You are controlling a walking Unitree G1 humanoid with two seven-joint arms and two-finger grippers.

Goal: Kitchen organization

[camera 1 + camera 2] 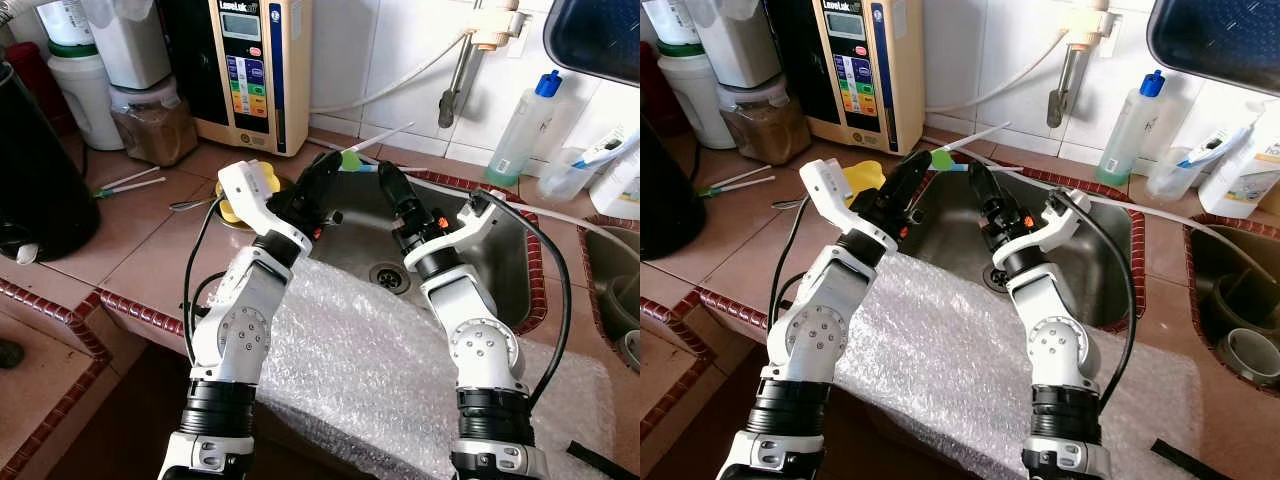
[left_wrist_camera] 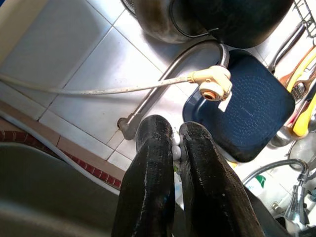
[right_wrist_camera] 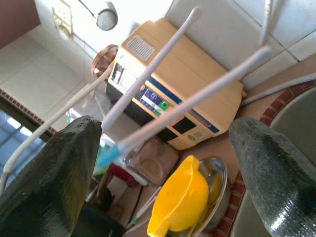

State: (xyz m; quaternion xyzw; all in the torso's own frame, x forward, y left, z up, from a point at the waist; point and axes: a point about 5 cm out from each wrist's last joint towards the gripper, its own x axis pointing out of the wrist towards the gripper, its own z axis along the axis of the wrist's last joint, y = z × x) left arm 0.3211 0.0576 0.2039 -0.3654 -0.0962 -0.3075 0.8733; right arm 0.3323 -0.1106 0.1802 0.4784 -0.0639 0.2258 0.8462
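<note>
Over the steel sink (image 1: 500,250), my left gripper (image 1: 336,160) is shut on two thin white-handled brushes (image 1: 383,136) with green and blue ends. The handles stick out up and to the right. In the left wrist view a bit of white shows between the closed fingers (image 2: 153,148). My right gripper (image 1: 390,182) is open just right of the left one, over the sink's back edge. From the right wrist camera both white handles (image 3: 197,96) cross between the spread fingers (image 3: 54,168), touching neither.
Bubble wrap (image 1: 370,370) covers the sink's front edge. A yellow cup in a metal bowl (image 1: 232,208) sits on the tiled counter left of the sink. Behind are a beige water machine (image 1: 250,70), a tap (image 1: 455,85) and a clear bottle (image 1: 520,130). A black pot (image 1: 40,180) stands far left.
</note>
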